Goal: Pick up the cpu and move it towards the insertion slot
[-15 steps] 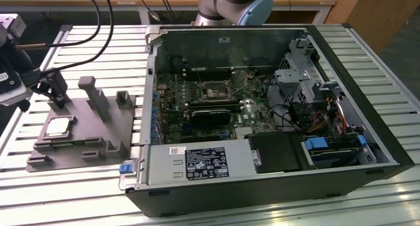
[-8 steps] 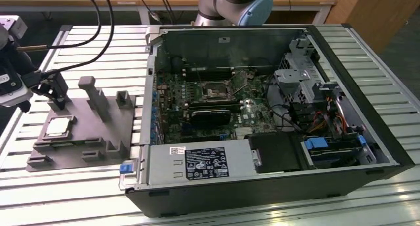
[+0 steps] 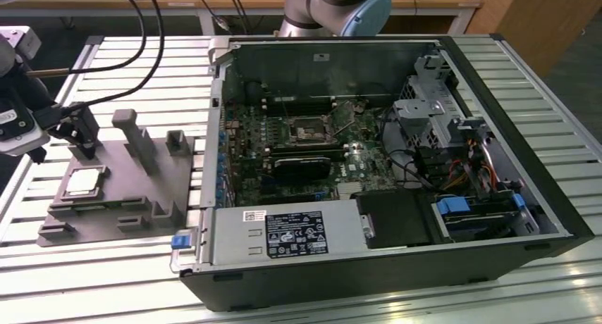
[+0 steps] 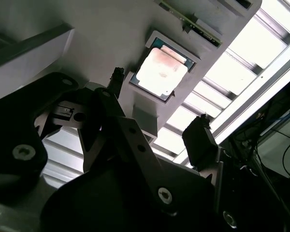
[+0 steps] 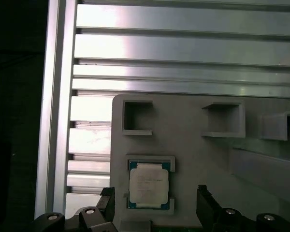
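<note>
— One arm, one chip: where do they stand in the exterior view?

— The end effector (image 3: 83, 149) hangs at the exterior view's left, over the grey fixture (image 3: 141, 197) that lies on the slatted metal surface (image 3: 94, 282). The cpu (image 3: 84, 182) sits flat in a recess of that fixture, just nearer the camera than the black fingers and, by my reading, below them. The insertion slot (image 3: 309, 132) is well apart, toward the exterior view's right, on the circuit board (image 3: 254, 137) inside the open computer case (image 3: 395, 268).

— And the second wrist view?

— Looking along the fingers, the cpu (image 4: 160, 72) lies ahead of the end effector (image 4: 157, 100), its pale top facing the camera. The two fingers stand wide apart, wider than the chip, with nothing between them.

— Does the first wrist view agree?

— Yes. The cpu (image 5: 148, 186) rests in its recess, square to the fixture's edges, and being square it has no long axis to speak of. The end effector (image 5: 154, 193) straddles it, with one finger to either side, each clear of the chip's edges as far as I can tell. The spread is wide and the grasp is empty.

— So which relation matters?

— The chip is centred between the open fingers and, I judge, beneath them. The tips are still above its level. The slot lies rightward in the exterior view, across the fixture and the case wall.
</note>
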